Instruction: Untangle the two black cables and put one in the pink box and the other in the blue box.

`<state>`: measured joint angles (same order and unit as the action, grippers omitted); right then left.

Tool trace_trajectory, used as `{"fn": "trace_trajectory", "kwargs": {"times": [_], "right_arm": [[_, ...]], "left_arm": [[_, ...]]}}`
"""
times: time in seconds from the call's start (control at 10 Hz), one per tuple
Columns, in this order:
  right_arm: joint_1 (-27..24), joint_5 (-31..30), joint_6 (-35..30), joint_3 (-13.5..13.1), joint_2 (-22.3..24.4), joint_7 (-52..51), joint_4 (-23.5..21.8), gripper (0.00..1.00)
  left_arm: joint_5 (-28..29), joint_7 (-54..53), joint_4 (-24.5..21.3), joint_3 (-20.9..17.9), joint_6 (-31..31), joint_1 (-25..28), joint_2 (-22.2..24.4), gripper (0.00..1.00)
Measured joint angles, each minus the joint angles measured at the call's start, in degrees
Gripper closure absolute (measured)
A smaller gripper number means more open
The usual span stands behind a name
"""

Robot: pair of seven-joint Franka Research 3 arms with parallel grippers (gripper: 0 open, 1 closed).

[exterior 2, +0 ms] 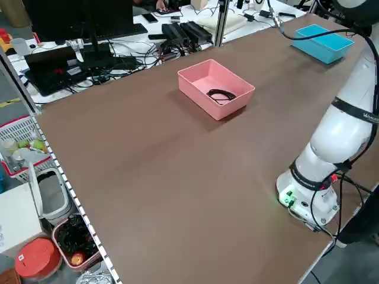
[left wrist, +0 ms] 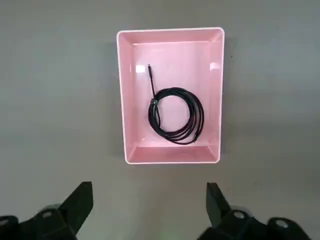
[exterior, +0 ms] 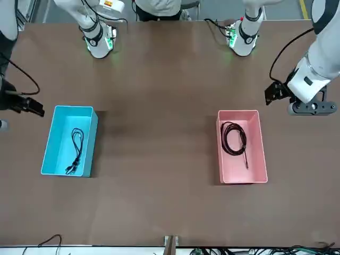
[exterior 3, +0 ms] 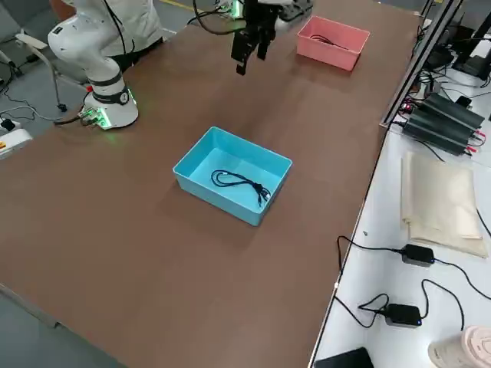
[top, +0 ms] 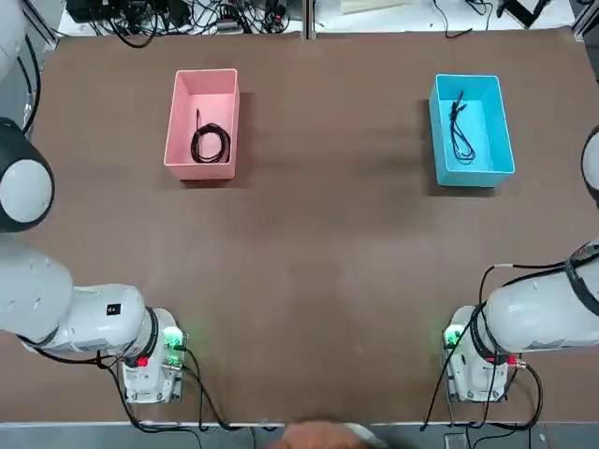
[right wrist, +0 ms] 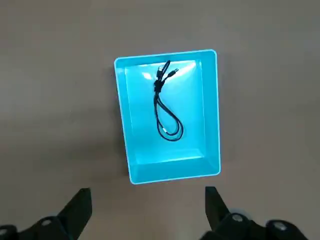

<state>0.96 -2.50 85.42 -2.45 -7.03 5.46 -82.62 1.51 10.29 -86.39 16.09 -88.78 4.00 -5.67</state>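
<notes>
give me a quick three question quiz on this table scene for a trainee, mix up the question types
1. True or false: the pink box holds a black cable coiled in a round loop.
2. Multiple choice: where is the second cable? A) on the bare table B) in the blue box C) held by the right gripper
3. Short answer: what state are the left gripper and the right gripper in, and does either hold anything?

Key
1. True.
2. B. It lies folded in a long narrow bundle, plug ends together.
3. Both are open and empty, each above the table short of its box.
</notes>
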Motion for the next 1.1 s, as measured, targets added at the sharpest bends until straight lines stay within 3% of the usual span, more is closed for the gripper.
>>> {"fn": "trace_trajectory", "kwargs": {"times": [0.5,1.1], "right_arm": [[0.0,0.2,-4.0,-0.2,4.8,-4.0,0.1,0.00],[0.0,0.2,-1.3,-0.3,5.8,-4.7,-2.6,0.00]], "left_arm": [[-0.1,0.0,0.1,-0.1,-0.2,0.3,-1.3,0.00],[-0.1,0.0,0.3,-0.5,-0.2,0.4,-1.3,0.00]]}}
